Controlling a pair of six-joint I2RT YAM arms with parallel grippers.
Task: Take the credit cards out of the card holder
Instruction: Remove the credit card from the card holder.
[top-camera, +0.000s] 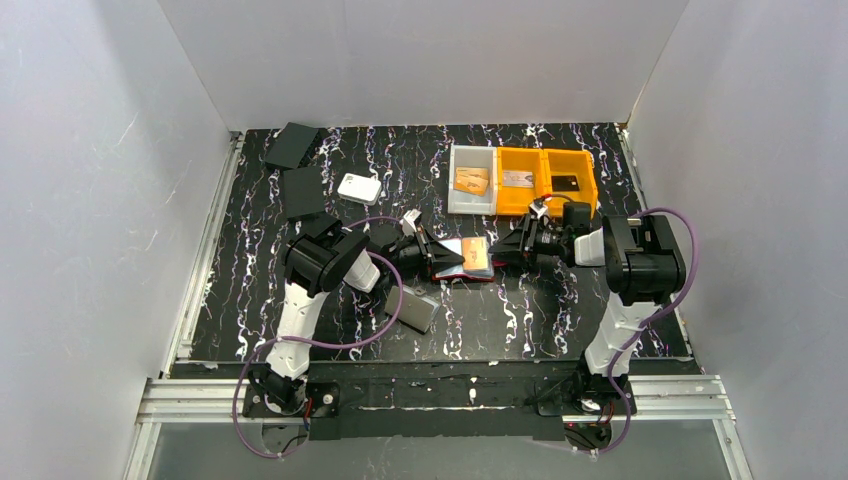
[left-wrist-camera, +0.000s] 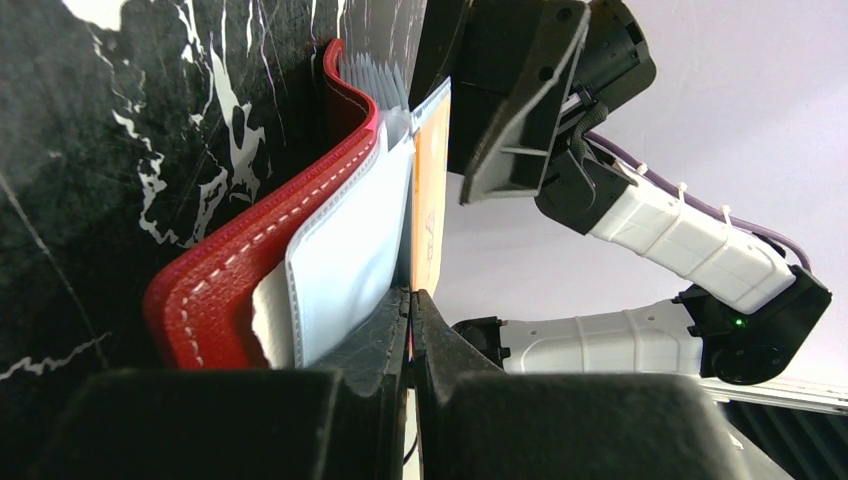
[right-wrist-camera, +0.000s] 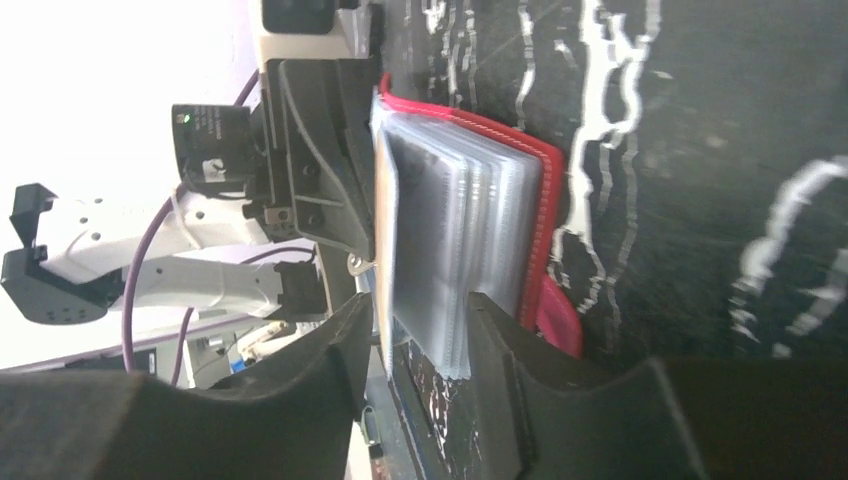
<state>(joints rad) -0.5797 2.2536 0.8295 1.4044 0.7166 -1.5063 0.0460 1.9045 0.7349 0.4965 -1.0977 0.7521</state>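
Left fingers (left-wrist-camera: 375, 345) clamped on card holder (left-wrist-camera: 230, 270), right fingers (right-wrist-camera: 500, 345) spread astride its clear sleeves (right-wrist-camera: 450, 230)

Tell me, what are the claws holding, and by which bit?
The left claw pinches the card holder by the edge of the sleeve with the orange card. The right claw sits open around the other sleeves, gripping nothing.

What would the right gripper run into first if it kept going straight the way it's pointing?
The card holder: its clear sleeves sit between the open fingers of the right gripper, so it would push into that stack at once. The left gripper is just beyond, though depth is hard to judge.
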